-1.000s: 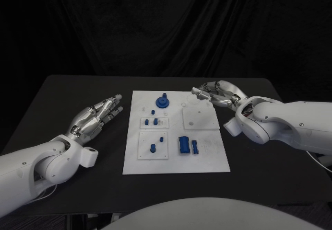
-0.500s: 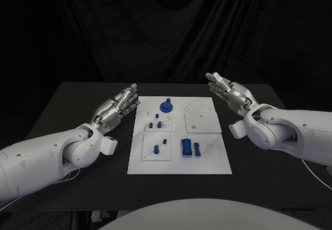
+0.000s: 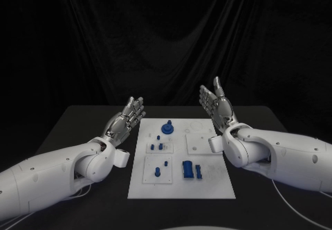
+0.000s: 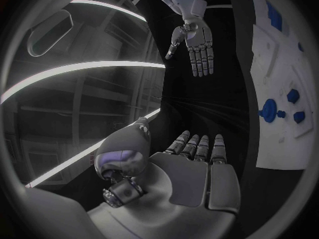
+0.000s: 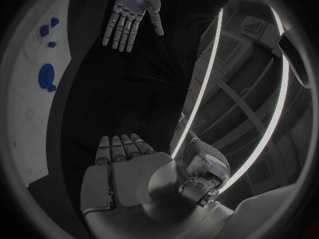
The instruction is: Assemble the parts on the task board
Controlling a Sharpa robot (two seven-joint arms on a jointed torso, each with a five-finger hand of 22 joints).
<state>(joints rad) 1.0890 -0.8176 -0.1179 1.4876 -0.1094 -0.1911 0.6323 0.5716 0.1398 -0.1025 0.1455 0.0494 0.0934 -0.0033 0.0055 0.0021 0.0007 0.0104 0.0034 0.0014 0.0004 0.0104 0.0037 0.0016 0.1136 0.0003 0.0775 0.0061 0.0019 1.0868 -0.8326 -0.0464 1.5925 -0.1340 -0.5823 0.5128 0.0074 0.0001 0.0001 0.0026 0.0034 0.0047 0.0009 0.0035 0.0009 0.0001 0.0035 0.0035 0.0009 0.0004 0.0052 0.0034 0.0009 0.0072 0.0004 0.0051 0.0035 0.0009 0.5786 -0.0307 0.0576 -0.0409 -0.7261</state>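
A: Start nearest. What lies on the task board [image 3: 207,189]?

B: At its near end, a blue block [image 3: 186,169] with a slim blue bar [image 3: 198,171] just beside it, and left of them a white sub-plate carrying small blue pegs [image 3: 158,170]. Further back sit more little pegs [image 3: 157,145], then a round blue knob [image 3: 167,128] at the far end.

A: How would they handle?

B: I judge them light, rigid plastic, smooth enough to slip. The block wants a pinch across its long sides; the pegs need fingertips on their upper ends; the knob, a grasp around its rim.

A: And the hands?

B: The left hand [image 3: 126,121] is raised beside the board's left edge, fingers straight and apart, holding nothing. The right hand [image 3: 216,105] is lifted above the far right corner, likewise flat and empty.

A: Compared with a second ago?

B: Then the right hand was low over the far right corner and the left lay lower at the side. Both have risen. The parts look unmoved.
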